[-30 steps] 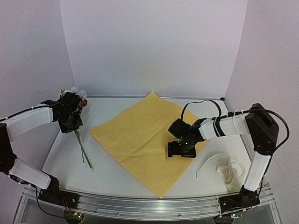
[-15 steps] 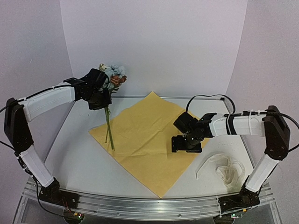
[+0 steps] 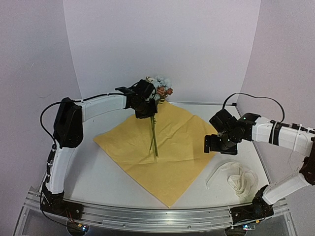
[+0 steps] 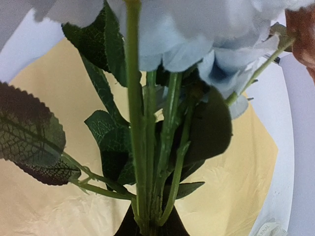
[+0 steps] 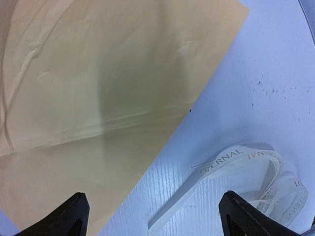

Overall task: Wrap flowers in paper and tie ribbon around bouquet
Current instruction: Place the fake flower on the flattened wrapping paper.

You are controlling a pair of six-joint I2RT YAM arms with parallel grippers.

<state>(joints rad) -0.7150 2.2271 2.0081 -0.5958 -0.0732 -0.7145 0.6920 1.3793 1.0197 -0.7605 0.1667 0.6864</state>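
My left fingers (image 4: 177, 231) pinch the flowers (image 3: 158, 84) above the flat paper (image 3: 172, 147); my right fingers (image 5: 71, 216) are spread, empty. I judge that the wrapping and the ribbon (image 3: 239, 178) are not yet done.

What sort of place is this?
Probably a lab test cell: plain white backdrop panels, white table with an aluminium rail at its near edge, left arm and right arm mounted there.

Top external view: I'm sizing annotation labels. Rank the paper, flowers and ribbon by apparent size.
1. paper, clearly largest.
2. flowers, held up nearer the camera, so unsure against the next.
3. ribbon, bunched.
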